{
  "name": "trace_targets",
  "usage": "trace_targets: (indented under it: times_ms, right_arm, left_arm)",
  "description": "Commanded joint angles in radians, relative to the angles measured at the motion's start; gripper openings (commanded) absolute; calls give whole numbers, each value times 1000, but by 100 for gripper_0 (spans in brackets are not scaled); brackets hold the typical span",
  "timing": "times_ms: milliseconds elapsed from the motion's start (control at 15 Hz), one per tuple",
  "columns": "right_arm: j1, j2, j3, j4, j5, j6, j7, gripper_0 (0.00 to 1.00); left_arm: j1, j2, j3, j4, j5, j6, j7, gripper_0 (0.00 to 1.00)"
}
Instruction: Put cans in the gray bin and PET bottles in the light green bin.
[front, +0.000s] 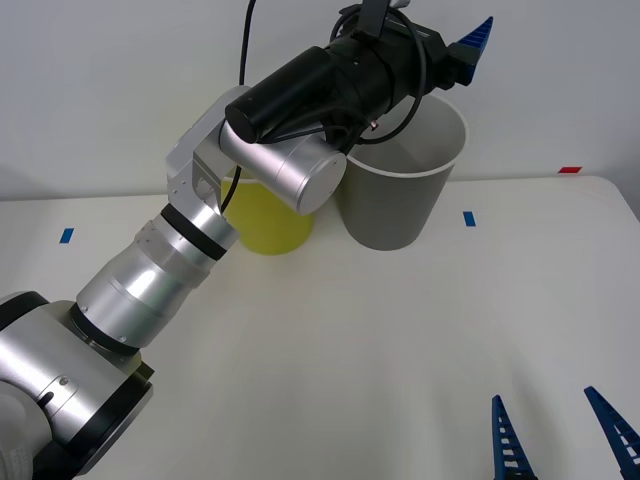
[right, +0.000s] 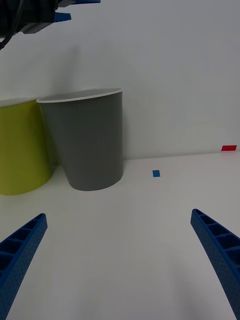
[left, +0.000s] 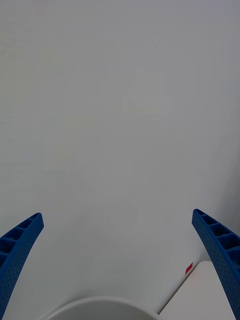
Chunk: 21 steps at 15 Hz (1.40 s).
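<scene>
Left gripper (front: 455, 45): raised above the gray bin (front: 400, 200), at about 1 o'clock from the table's centre in the front view. Its blue ribbed fingers (left: 20, 250) are spread wide and carry nothing; between them the left wrist view shows the white wall and, low down, an arc of the bin's white rim. The left arm runs from the 7 o'clock corner of the front view diagonally up to the bin, crossing in front of the light green bin (front: 265, 215).

Right gripper (front: 565, 440): low over the table (front: 400, 340) at 5 o'clock in the front view, fingers released and apart, nothing between them.

Bins: both upright at the far edge of the table against the wall, side by side and close; whether they touch cannot be told. The gray bin stands at 3 o'clock of the light green one.

Other: small blue tape marks (front: 468, 218) lie on the table and a red mark (front: 569, 170) is on the wall just above its far edge.
</scene>
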Motion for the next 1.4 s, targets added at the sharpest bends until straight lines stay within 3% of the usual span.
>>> trace_targets:
  times_ms: [67,267,600,933,1133,1400]
  right_arm:
    - [0,0,0,0,0,0,0,100]
    - [0,0,0,0,0,0,0,100]
    - [0,0,0,0,0,0,0,100]
    - [0,0,0,0,0,0,0,100]
    - [0,0,0,0,0,0,0,100]
    - [0,0,0,0,0,0,0,100]
  left_arm:
    - [1,21,0,-34,5,28,9,100]
    - [11,81,37,-212,2,267,6,100]
    - [225,153,214,-608,5,568,-97,100]
    - [432,245,315,-823,21,571,-91,100]
    - [600,291,419,-955,97,569,-96,100]
    - [831,340,499,-1100,90,528,-88,100]
